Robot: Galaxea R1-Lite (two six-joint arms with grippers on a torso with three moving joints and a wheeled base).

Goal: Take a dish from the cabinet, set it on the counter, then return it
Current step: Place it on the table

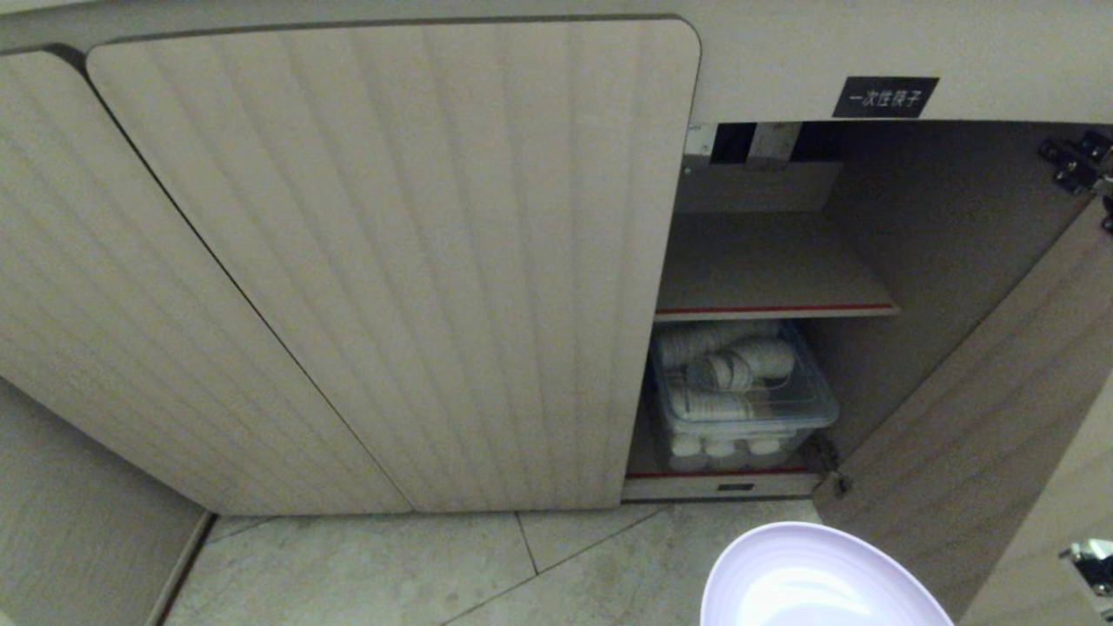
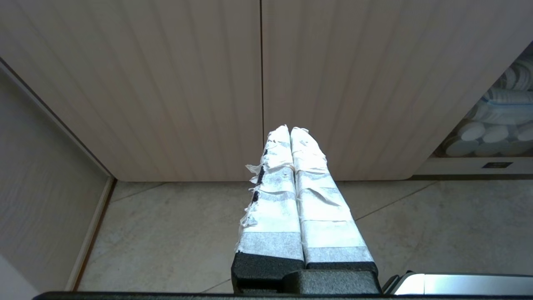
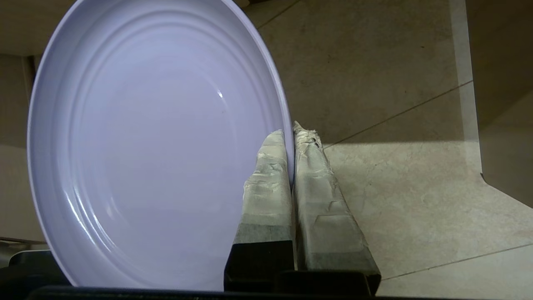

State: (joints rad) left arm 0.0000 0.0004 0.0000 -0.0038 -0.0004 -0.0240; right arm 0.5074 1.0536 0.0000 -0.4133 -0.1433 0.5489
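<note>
Item: dish (image 3: pixel 158 146), lavender-purple, round, shallow, low rim. It is hanging above the tiled floor (image 1: pixel 391 565) in front of the open cabinet (image 1: pixel 391 261), outside it. In the head view only its upper part is showing at the bottom edge of the frame (image 1: pixel 817 578); the rest is being cut off. In the right wrist view its lower edge is also running out of frame.

Item: right gripper (image 3: pixel 291 133). Its taped fingers (image 3: pixel 270 183) are pressing together on the dish's rim, one on the inner face, one behind it. The arm itself is not showing in the head view.

Item: left gripper (image 2: pixel 290 130). Its taped fingers (image 2: pixel 316 196) are lying pressed together with nothing between them, pointing at the closed ribbed doors, low over the floor.

Item: cabinet interior. The right door (image 1: pixel 974 409) is standing open, partly cut off by the frame. A red-edged shelf (image 1: pixel 774 309) is sitting above a clear plastic bin (image 1: pixel 743 400) holding white round items, too crowded to identify. The left part of the compartment is being hidden behind the closed door.

Item: black label (image 1: pixel 884 96) with white characters, sitting above the opening.

Item: metal hinge (image 1: pixel 1078 161), partly cut off at the frame's right edge.
</note>
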